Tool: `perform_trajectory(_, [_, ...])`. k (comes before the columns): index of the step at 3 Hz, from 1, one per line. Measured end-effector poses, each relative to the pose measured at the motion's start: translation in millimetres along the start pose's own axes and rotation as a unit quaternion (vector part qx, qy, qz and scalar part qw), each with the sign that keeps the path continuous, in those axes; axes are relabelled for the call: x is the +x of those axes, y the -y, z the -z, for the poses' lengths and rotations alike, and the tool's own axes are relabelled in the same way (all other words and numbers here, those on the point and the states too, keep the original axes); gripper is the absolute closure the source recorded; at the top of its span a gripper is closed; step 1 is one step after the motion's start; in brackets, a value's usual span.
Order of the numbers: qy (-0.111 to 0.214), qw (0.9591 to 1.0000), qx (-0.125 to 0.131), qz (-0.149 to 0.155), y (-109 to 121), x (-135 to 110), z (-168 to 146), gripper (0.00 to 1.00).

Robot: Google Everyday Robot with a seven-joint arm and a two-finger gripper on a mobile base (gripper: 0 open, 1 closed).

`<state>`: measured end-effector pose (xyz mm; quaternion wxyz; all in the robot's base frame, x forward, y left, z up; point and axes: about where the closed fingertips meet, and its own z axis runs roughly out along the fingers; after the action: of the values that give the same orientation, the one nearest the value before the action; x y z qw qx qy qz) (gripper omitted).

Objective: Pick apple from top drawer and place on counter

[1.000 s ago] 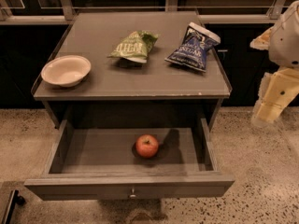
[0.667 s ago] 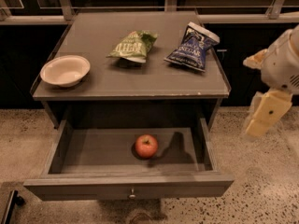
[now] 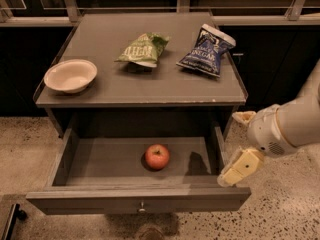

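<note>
The red apple [image 3: 157,156] lies in the middle of the open top drawer [image 3: 100,161], which is pulled out from under the counter [image 3: 140,84]. A small round knob [image 3: 142,205] sits at the centre of the drawer's front panel. My gripper [image 3: 239,168] hangs at the drawer's right front corner, just outside its right wall and well to the right of the apple. It holds nothing that I can see.
On the counter stand a white bowl [image 3: 70,75] at the left, a green snack bag [image 3: 143,49] in the middle and a dark blue chip bag [image 3: 206,49] at the right. Speckled floor [image 3: 290,204] surrounds the cabinet.
My arm and gripper have moved left and down, from beside the cabinet's right side to the drawer's right front corner. The apple and drawer have not moved.
</note>
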<state>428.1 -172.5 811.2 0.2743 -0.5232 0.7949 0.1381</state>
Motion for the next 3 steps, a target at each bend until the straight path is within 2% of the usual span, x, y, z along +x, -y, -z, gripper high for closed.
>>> perform_trajectory(1, [0.015, 0.9996, 0.023, -0.005, 12.3, -4.9, -4.3, 0.0])
perform_trajectory(2, [0.015, 0.9996, 0.023, -0.005, 12.2, -4.9, -4.1, 0.0])
perform_trajectory(3, [0.044, 0.9984, -0.012, -0.034, -2.7, 11.0, -52.5, 0.0])
